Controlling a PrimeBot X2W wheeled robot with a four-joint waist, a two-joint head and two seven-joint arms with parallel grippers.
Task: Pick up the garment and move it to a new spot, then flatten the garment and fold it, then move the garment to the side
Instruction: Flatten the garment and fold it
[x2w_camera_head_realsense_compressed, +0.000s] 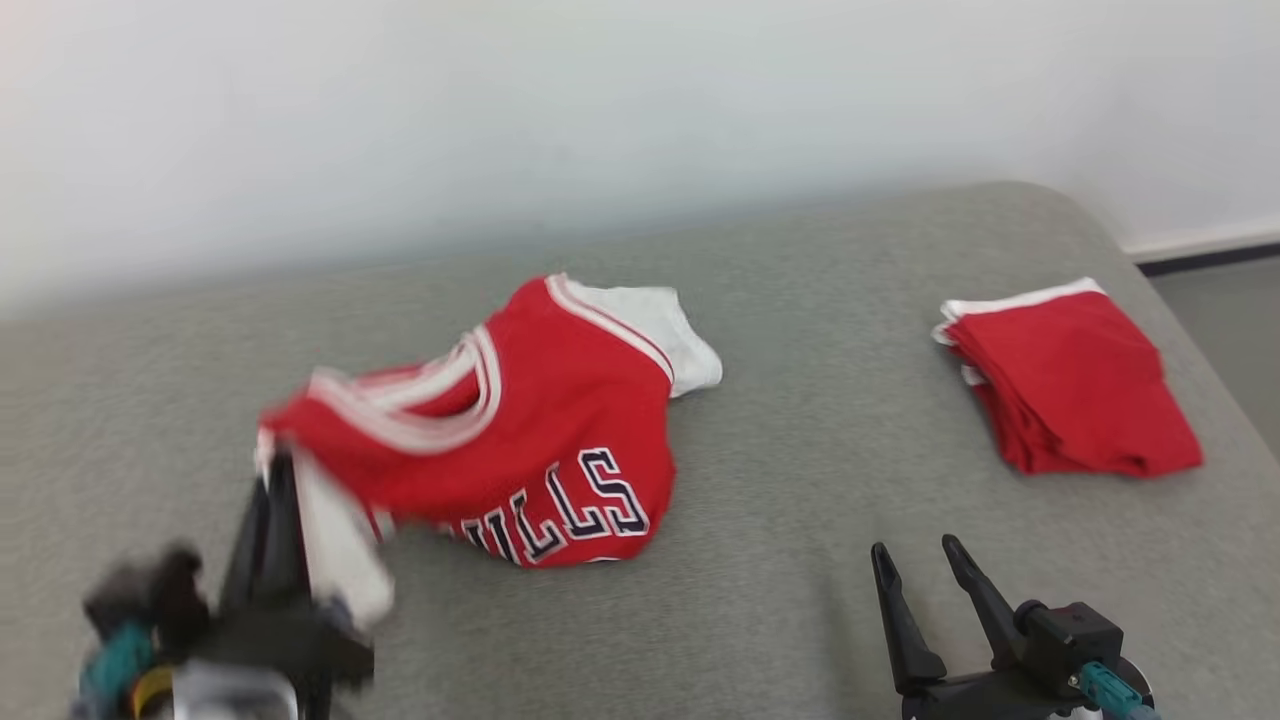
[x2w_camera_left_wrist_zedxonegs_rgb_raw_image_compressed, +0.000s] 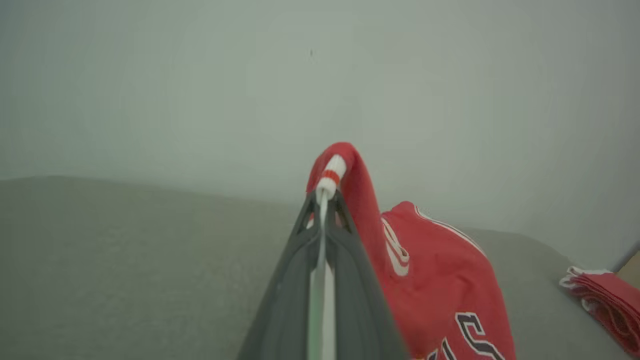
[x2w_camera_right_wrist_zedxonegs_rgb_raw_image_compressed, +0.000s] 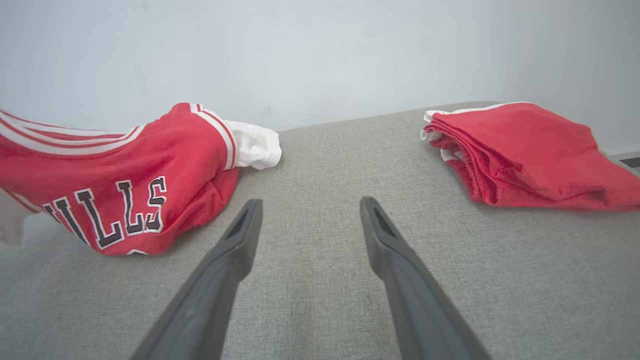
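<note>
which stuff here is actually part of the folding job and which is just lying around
In the job:
- red jersey, crumpled mid-surface
- left claw, shut on its striped trim
- right claw, open, holding nothing

Just lying about:
- folded red pile, off to the right
- grey padded surface under everything

Red jersey (x2w_camera_head_realsense_compressed: 560, 420) with white-striped trim and dark, white-edged letters, "ULLS" readable, crumpled in a mound left of centre on the grey surface (x2w_camera_head_realsense_compressed: 800, 600), white cloth poking out at its far right end, near-left striped edge lifted clear of the surface — the rest lying down.
</note>
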